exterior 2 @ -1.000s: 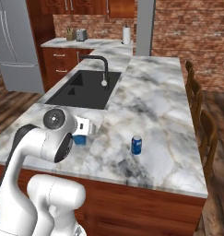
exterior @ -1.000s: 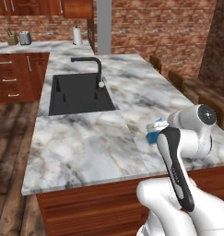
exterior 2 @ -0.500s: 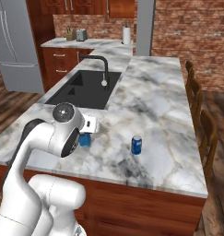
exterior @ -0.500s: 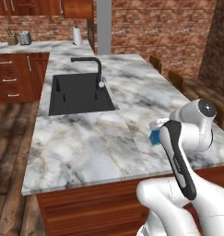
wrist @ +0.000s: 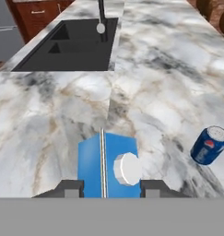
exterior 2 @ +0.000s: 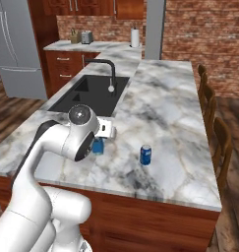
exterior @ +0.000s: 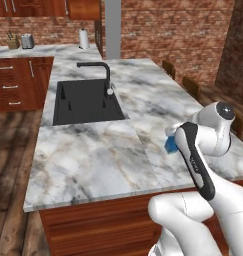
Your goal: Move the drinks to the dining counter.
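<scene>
Hand view: hand (wrist: 109, 186) has carried carton (wrist: 108, 163) nearer can (wrist: 209, 145).

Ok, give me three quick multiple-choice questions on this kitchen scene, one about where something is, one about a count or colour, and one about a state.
1. Where does the blue-and-white can stand?
A. In the black inset sink
B. On the grey-white veined marble countertop
C. On the wooden floor

2. How many drinks are on that countertop?
A. Two
B. Three
C. Four

3. How does the blue carton with white cap sit relative to the gripper?
A. Between the gripper's fingers
B. Far from the gripper, by the black faucet
C. Lying inside the sink

Answers:
1 B, the can stands upright on bare marble, clear of the black inset sink.
2 A, the can and the carton are the two drinks seen on it.
3 A, the hand view shows a dark fingertip on either side of the carton.
</scene>
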Controlling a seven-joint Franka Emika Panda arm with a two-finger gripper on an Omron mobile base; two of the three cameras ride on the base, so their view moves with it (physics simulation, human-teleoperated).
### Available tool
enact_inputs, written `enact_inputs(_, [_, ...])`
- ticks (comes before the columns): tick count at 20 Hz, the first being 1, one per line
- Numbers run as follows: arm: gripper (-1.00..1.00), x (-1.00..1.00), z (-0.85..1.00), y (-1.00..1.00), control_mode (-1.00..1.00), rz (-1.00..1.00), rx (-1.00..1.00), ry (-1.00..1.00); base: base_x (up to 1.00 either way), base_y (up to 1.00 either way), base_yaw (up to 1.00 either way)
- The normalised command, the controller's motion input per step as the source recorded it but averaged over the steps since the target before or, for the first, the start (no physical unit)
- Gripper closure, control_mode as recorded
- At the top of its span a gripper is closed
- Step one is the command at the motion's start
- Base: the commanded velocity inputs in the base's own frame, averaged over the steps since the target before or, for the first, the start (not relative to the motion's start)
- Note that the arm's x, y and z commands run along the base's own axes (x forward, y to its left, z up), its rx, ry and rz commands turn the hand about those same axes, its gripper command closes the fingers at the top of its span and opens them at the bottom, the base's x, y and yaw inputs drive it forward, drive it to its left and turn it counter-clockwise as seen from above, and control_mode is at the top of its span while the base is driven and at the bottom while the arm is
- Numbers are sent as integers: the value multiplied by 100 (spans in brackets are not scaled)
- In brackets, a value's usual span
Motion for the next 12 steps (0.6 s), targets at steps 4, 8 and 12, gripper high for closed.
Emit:
enact_inputs(4, [100, 25, -12, -26, -100, 0, 0, 2, 0, 0, 0])
enact_inputs(8, [100, 24, -13, -26, -100, 0, 0, 4, 0, 0, 0])
enact_inputs(12, [100, 24, -16, -24, -100, 0, 0, 5, 0, 0, 0])
